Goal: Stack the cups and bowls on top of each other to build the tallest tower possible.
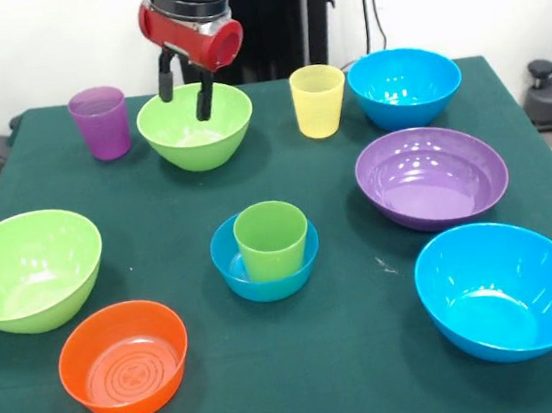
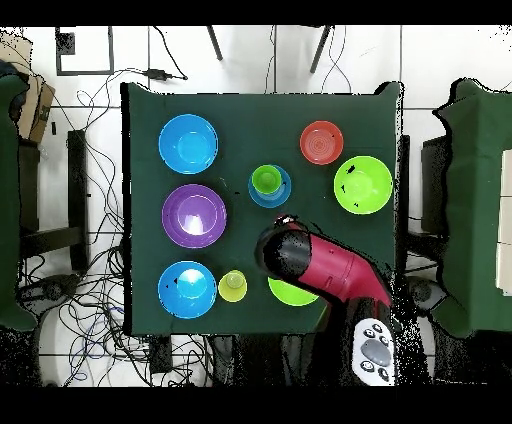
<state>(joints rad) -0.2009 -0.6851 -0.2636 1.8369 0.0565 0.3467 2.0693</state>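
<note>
My gripper (image 1: 186, 90) hangs open and empty just over a lime green bowl (image 1: 196, 131) at the back of the table, its fingertips above the rim. A green cup (image 1: 272, 239) stands upright inside the small blue bowl (image 1: 266, 286) at the table's middle; this is the only stack. The purple cup (image 1: 100, 122) stands left of the gripper's bowl and the yellow cup (image 1: 318, 100) right of it. In the overhead view the arm (image 2: 312, 264) covers the gripper and most of that green bowl (image 2: 290, 295); the green cup (image 2: 266, 181) sits in its blue bowl (image 2: 286, 192).
A second lime green bowl (image 1: 27, 269) and the orange bowl (image 1: 123, 358) lie front left. The wide purple bowl (image 1: 431, 175) sits between two large blue bowls, one behind it (image 1: 405, 85) and one in front (image 1: 503, 289), on the right. All stand upright on the green table (image 1: 355, 358).
</note>
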